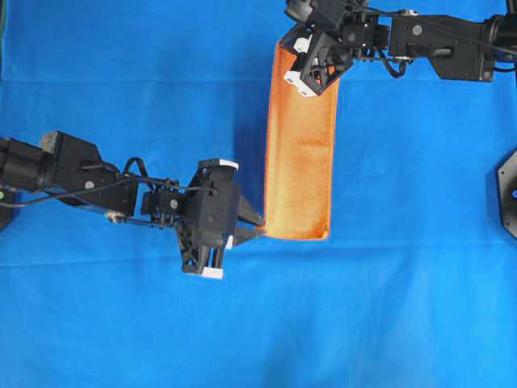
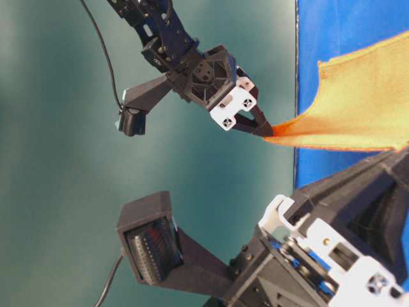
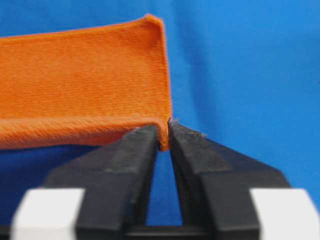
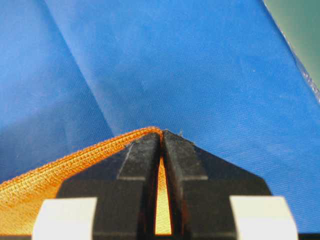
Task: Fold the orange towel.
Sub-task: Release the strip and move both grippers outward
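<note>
Two grippers work one limp, light towel point(image 1: 300, 145) with its left long edge held up off the blue cloth point(image 1: 121, 307): the left gripper point(image 1: 257, 224) has its fingers slightly parted around the near corner, while the right gripper point(image 1: 292, 50) pinches the far corner, corners seeming the best holds.

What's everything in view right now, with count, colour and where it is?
towel: one, orange, in a long strip with its left edge held up near the middle of the blue cloth, running toward the top edge in the overhead view, held at both ends.
blue cloth: one, blue, covering the work surface.
black mount: one, black, at the right edge of the overhead view.
left gripper: one, black with white parts, at the strip's lower left corner; the corner sits between its fingertips, which stand slightly apart in the left wrist view.
right gripper: one, black with white parts, at the strip's top end, shut on the towel corner.
</note>
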